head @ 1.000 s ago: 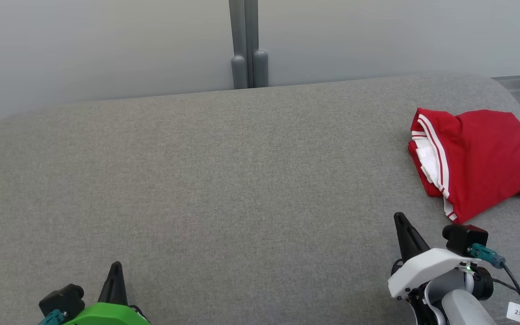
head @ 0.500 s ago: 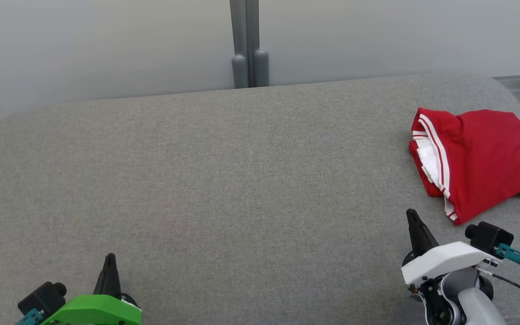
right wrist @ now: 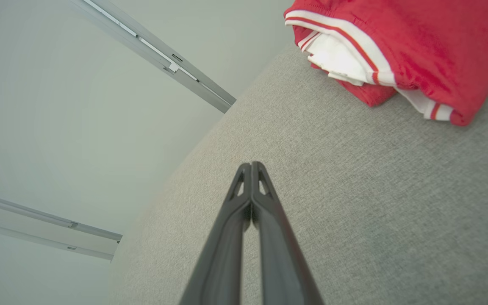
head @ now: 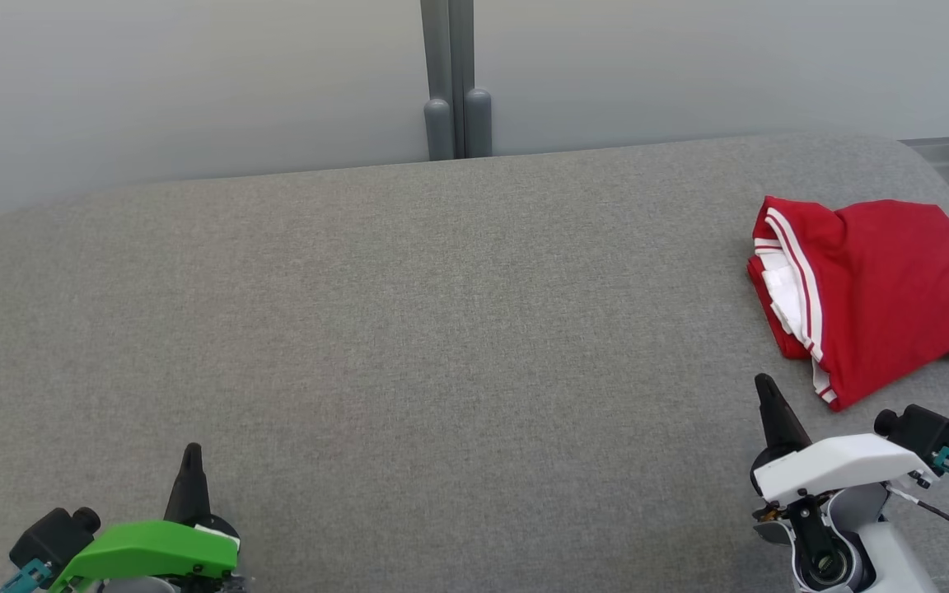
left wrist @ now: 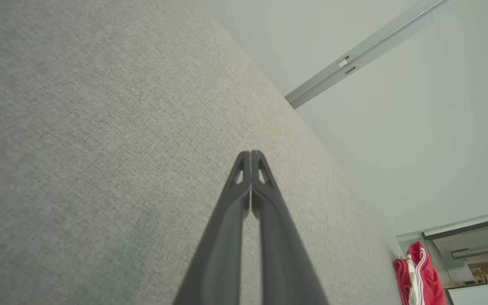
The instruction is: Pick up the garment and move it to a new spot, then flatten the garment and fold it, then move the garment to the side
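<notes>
Head view: the folded red garment (head: pixel 878 288) lies at the table's (head: pixel 441 329) far right edge, apparently already set aside, with both arms parked at the near edge. Left wrist view: the left jaws are closed and empty, well apart from it. Right wrist view: the right jaws are closed and empty, near the garment.

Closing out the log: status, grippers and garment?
Left gripper shut, empty. Right gripper shut, empty, short of the garment, folded at far right of the grey surface. Nothing in between.
</notes>
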Controlling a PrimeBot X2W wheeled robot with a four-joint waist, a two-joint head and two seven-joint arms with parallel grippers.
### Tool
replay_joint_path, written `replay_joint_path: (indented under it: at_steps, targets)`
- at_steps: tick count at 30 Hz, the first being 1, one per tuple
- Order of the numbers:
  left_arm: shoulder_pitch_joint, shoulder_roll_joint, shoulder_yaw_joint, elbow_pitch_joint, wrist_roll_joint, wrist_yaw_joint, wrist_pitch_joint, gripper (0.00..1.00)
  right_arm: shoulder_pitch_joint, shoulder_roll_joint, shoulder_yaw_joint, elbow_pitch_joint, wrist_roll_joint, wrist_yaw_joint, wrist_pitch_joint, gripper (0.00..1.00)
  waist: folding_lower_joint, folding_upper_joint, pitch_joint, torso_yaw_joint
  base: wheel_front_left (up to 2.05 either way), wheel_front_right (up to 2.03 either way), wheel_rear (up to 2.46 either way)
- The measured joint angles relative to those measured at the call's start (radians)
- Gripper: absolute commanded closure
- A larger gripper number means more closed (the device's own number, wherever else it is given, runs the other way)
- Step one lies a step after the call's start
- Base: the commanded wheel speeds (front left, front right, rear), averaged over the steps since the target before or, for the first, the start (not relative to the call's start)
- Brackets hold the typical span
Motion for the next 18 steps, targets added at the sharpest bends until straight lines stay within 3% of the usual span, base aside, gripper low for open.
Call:
replay_joint_path:
  at_steps: [18]
  targets:
    - [-0.019, 0.001, 0.016, -0.039, -0.207, -0.009, 0.052, 1.0, 0.004, 0.0, -0.035, -0.036, 0.213, 0.0, 0.054, 1.0, 0.0, 0.0, 0.002, 0.002, 0.0, 0.0, 0.0]
